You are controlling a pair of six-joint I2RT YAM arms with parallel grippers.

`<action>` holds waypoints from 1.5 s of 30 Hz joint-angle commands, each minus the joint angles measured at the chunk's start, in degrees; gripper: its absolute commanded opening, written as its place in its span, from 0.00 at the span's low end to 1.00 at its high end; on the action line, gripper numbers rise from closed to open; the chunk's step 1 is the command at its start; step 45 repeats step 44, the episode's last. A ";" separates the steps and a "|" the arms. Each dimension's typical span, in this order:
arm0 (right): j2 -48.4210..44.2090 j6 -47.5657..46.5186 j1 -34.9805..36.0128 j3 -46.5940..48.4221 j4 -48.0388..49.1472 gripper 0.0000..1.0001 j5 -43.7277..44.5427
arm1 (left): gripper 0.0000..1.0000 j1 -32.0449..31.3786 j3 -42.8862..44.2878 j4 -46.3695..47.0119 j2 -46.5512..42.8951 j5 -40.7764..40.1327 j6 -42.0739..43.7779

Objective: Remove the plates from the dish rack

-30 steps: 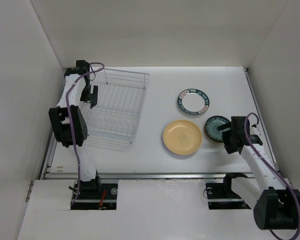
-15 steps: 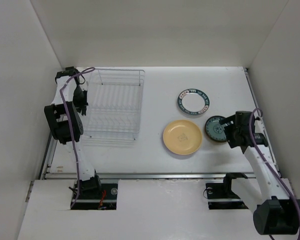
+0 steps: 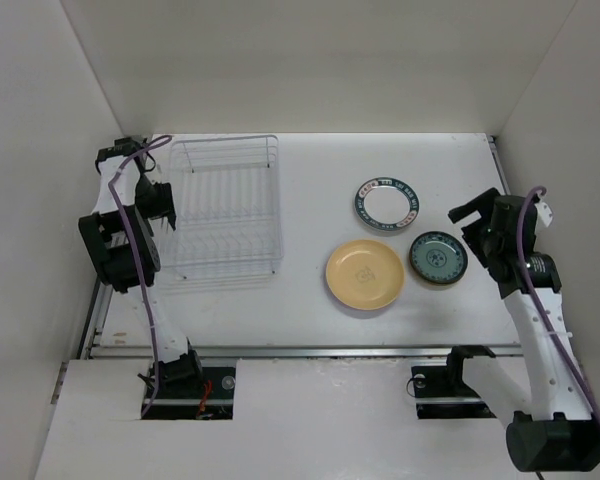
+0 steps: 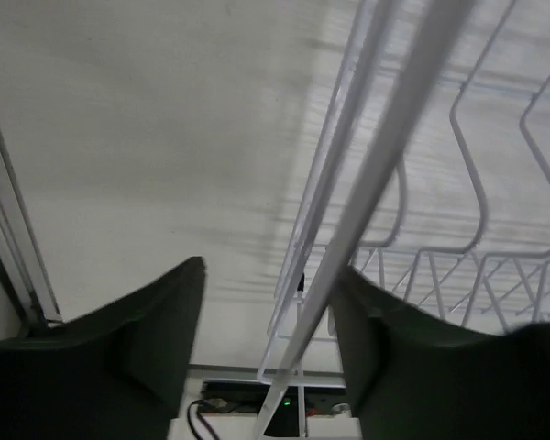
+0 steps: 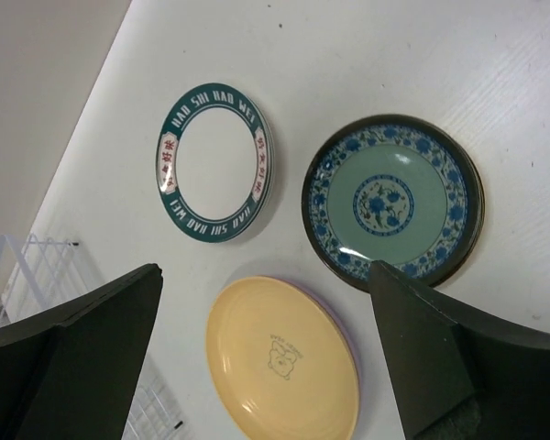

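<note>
on the table the wire dish rack stands at the rear left. well to its right, lying flat, are a yellow plate, a teal-rimmed white plate behind it and a blue-patterned plate just beside it. the left gripper has its jaws apart around the rack's top side wire, and the right gripper hangs above the three dishes with its jaws wide apart.

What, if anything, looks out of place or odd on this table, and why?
Nothing is spilled or broken. One oddity: the left pincer straddles a side wire of the rack, which holds no plates. The yellow plate lies on a lavender plate, nearly hiding it.
</note>
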 commanded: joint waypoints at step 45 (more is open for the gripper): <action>-26.58 -29.81 -0.32 21.69 -0.68 1.00 27.41 | 1.00 0.69 -4.00 2.80 -43.73 -11.12 -4.11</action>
